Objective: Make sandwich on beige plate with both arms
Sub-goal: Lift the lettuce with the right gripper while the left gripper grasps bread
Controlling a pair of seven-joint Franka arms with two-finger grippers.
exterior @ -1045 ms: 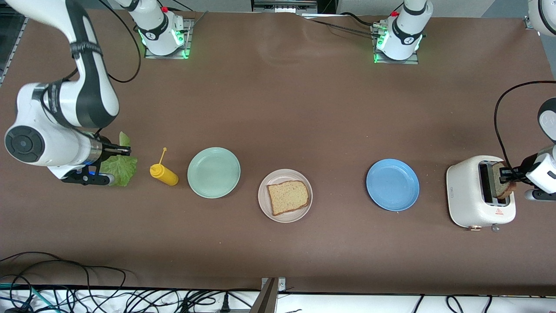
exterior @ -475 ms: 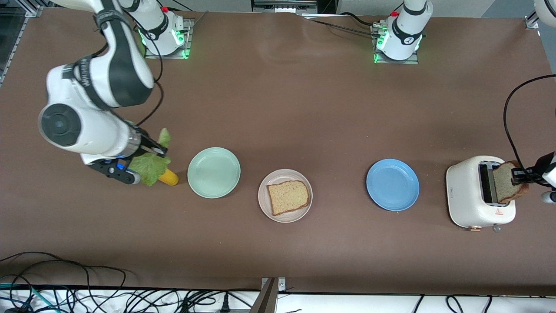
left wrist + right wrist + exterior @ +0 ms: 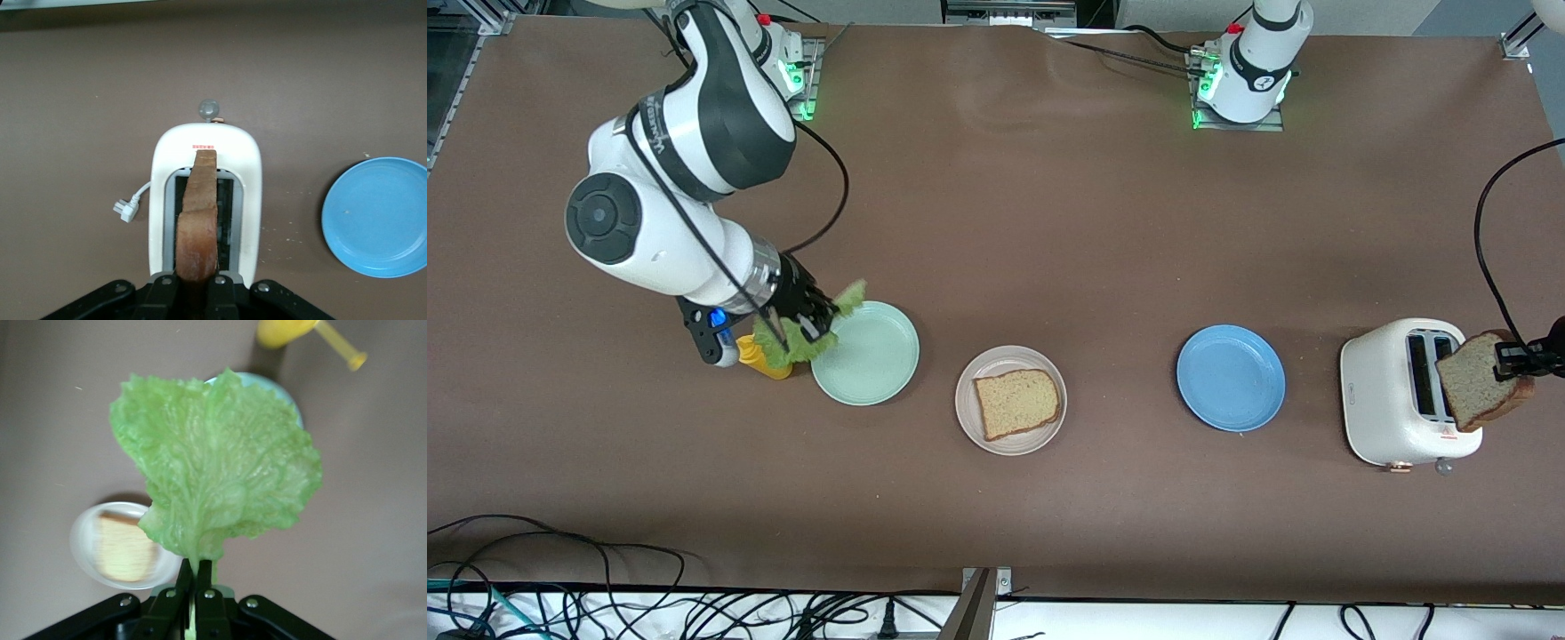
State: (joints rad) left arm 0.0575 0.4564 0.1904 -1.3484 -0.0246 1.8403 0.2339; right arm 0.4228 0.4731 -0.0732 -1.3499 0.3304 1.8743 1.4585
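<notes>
Pinching a ruffled green lettuce leaf [image 3: 213, 473] by its stem, the right gripper [image 3: 197, 577] hangs in the air over the edge of the mint-green plate [image 3: 871, 356] that faces the right arm's end of the table, its 2 fingers pressed tight on the leaf, and the leaf fans out wide from the tips. Just under that gripper the yellow squeeze bottle [image 3: 760, 360] lies on the table, touching or almost touching the mint-green plate's rim, partly covered by the lettuce in the front view. Over at the left arm's end of the table, the left gripper [image 3: 197, 287] is clamped on a slice of brown bread [image 3: 199, 220], held on edge, up in the air right above the white toaster [image 3: 1392, 400], clear of its 2 slots. The wrist view there shows the toaster's lever knob [image 3: 209, 108] and a white plug [image 3: 127, 209] lying on the table beside the toaster. On out toward the middle of the table: the beige plate [image 3: 969, 418] sits in a row with the other plates, with 1 slice of wholegrain bread [image 3: 1016, 403] lying flat on it, bare on top. It sits between the mint-green plate and the blue plate [image 3: 1230, 378], close to the mint-green one and well apart from the blue one, which sits near the toaster.
</notes>
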